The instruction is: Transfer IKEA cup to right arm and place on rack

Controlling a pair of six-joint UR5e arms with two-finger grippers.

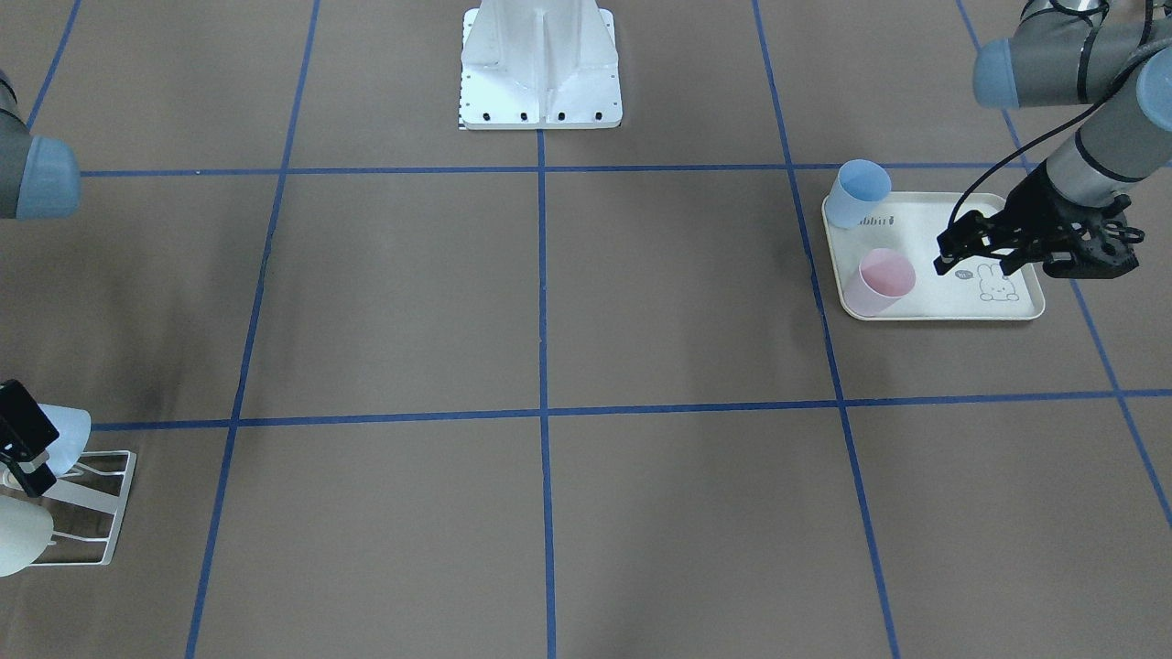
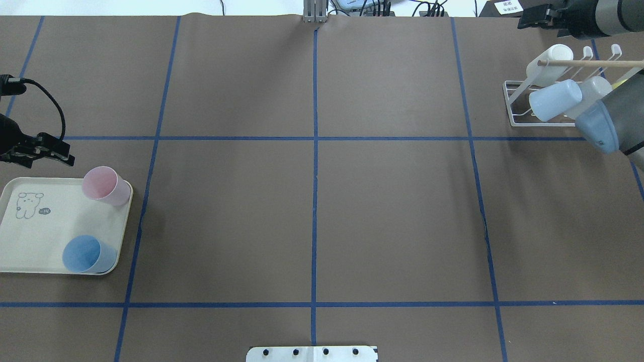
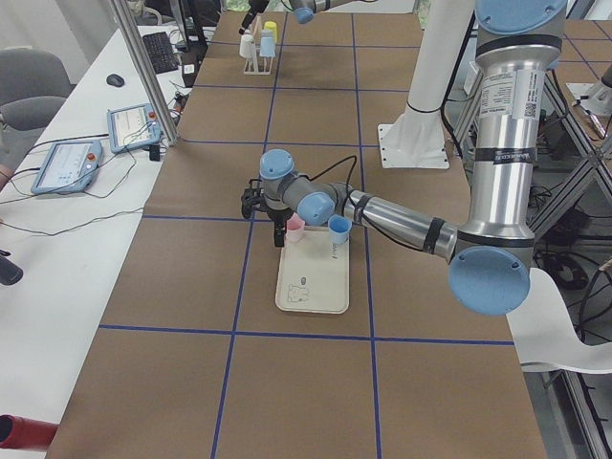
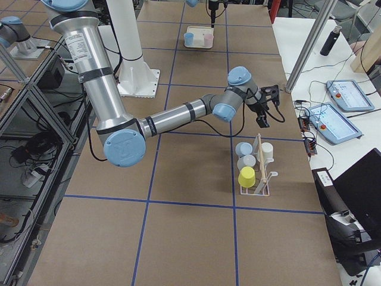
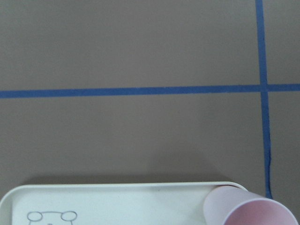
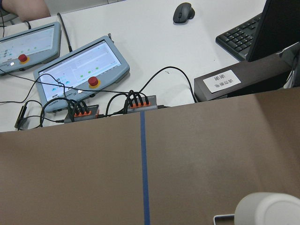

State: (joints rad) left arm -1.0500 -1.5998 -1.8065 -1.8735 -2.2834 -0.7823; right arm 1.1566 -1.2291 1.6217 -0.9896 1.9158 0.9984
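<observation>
Left tool (image 1: 943,254), spread and empty, hangs near the pink plastic cup (image 1: 879,284) (light, upright); we fear a finger toppling it.

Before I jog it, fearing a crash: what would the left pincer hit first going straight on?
The left pincer points roughly downward, so probably the bare table paper just outside the tray's edge, beside the pink cup; depth is unclear.

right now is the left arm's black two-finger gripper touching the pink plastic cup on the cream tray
Apart. The overhead view shows bare brown table between the black left gripper and the pink plastic cup.
</observation>
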